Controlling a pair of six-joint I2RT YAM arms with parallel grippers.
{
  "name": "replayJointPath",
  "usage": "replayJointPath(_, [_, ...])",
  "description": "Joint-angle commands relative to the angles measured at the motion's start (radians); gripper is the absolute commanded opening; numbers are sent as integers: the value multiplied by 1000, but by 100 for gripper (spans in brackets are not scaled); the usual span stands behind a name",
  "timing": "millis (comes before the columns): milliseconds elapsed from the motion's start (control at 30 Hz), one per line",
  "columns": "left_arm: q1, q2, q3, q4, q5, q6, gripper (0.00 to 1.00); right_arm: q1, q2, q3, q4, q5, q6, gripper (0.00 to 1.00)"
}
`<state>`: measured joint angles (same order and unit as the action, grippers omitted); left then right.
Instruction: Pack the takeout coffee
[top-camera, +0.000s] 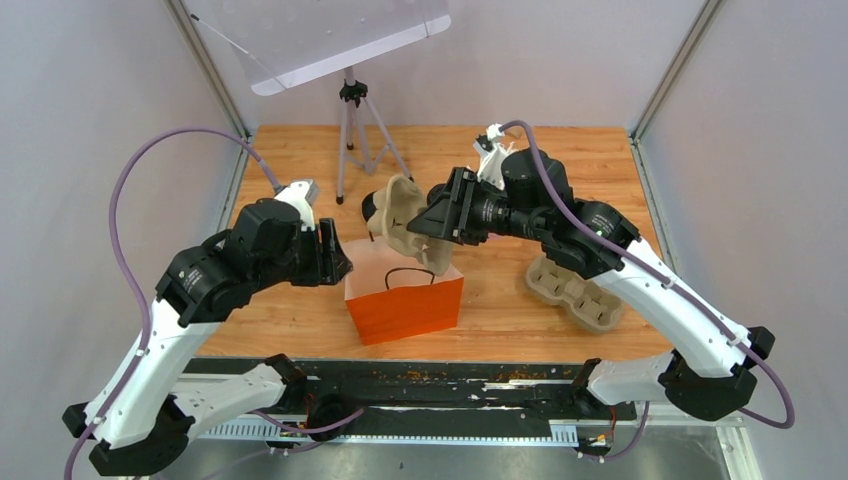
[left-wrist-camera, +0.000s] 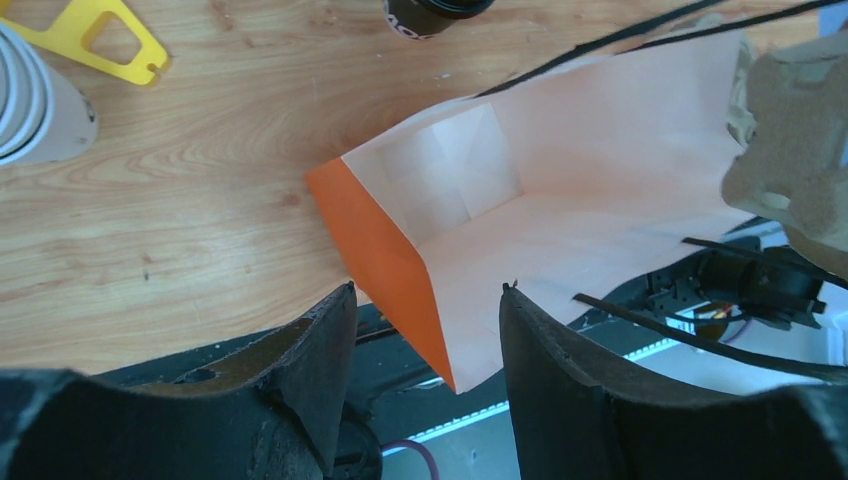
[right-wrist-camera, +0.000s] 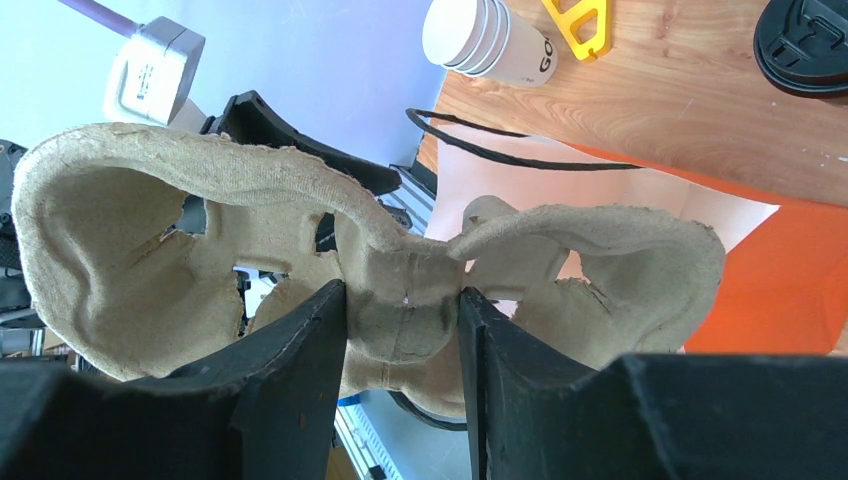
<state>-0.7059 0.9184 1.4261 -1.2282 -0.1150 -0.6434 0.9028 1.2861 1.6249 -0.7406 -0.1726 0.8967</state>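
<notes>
The left pincer (top-camera: 338, 255) hangs at the left rim of the orange paper bag (top-camera: 405, 305). Its jaws are wide apart, and the bag's near corner shows in the gap, though whether they touch it cannot be told. The stacked white paper cups (right-wrist-camera: 485, 40) lie on their side on the table (top-camera: 560, 170) beyond the bag, with a round black lid (right-wrist-camera: 805, 45) near them. None is packed yet. Above the bag's open mouth the right pincer (right-wrist-camera: 400, 300) clamps the middle rib of a pulp cup tray (right-wrist-camera: 130, 200), which it holds on edge. A second pulp tray (top-camera: 570, 290) rests on the table to the right. The step in hand appears to be bagging the tray. The next move likely calls for squaring the tray to the mouth and lowering it clear of the handles.
</notes>
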Motion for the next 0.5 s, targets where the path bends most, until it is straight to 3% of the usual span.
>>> replayJointPath(0, [5, 13, 31, -48, -53, 11, 62, 10, -50, 7, -3, -17, 0, 43])
replayJointPath(467, [5, 10, -55, 24, 17, 40, 61, 40, -17, -8, 85, -65, 7, 43])
